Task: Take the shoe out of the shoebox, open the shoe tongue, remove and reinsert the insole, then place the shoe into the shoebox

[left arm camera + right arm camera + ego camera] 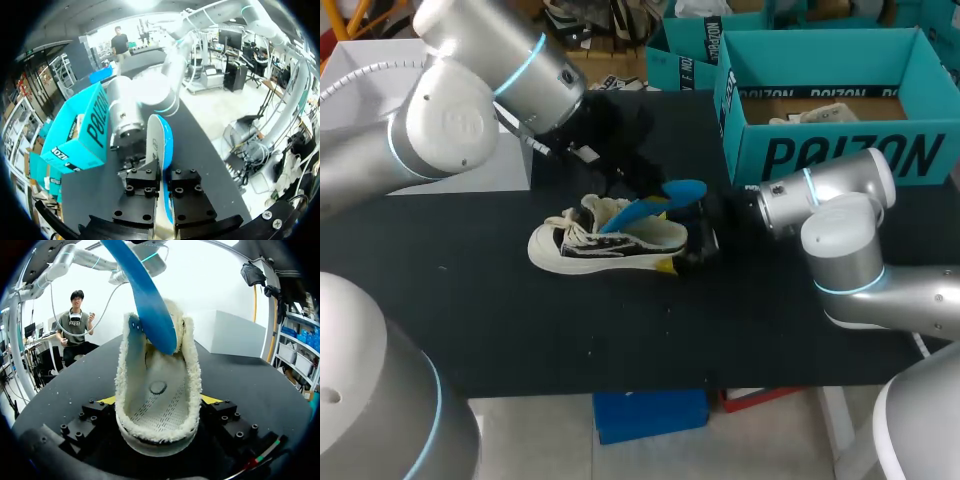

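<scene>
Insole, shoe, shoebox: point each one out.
insole [150, 305], right wrist view, on the middle of its blue face.
shoe [610, 250], head view, on its side, below the laces.
shoebox [840, 150], head view, on its teal front wall.

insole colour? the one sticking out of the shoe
Bright blue insole. It shows best in the right wrist view, angled over the cream shoe.

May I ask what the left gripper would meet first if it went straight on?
Probably the right arm, just beyond the insole the left gripper holds; depth is unclear.
</scene>
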